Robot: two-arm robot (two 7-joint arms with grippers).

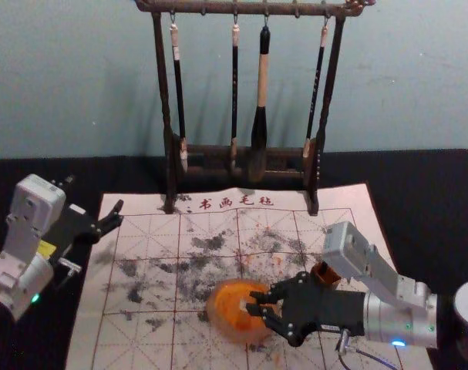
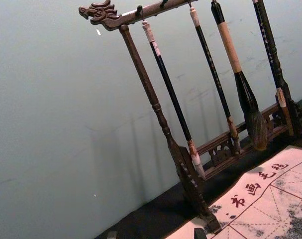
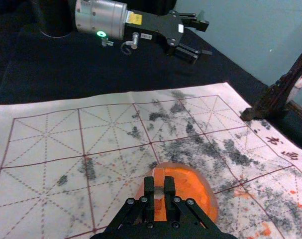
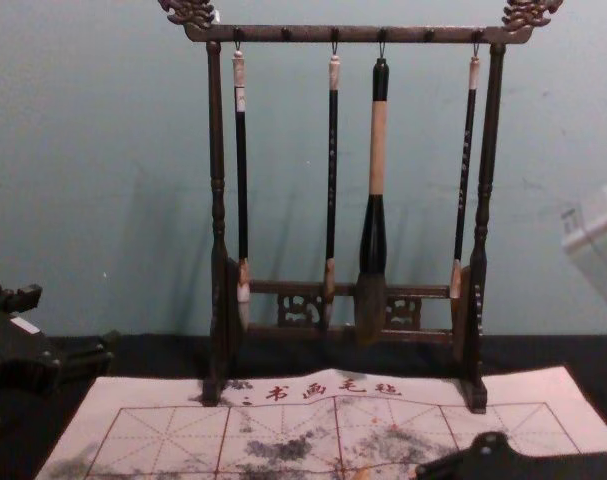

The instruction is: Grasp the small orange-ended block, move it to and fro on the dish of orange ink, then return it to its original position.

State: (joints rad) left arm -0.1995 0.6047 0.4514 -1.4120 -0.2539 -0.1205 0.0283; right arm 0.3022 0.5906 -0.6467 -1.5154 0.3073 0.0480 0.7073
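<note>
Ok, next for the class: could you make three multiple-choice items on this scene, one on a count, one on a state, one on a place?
1. How many brushes hang from the rack?
A) Two
B) Four
C) Six

2. How are the fingers of the left gripper?
A) Open
B) Shut on a brush
C) Shut on the rack

3. Where does the right gripper hold the block?
A) Behind the rack
B) Beside the left gripper
C) Over the dish

Key:
1 B: four handles hang in a row in the chest view.
2 A: the right wrist view shows its fingers apart.
3 C: the head view shows its fingertips above the orange ink.
</note>
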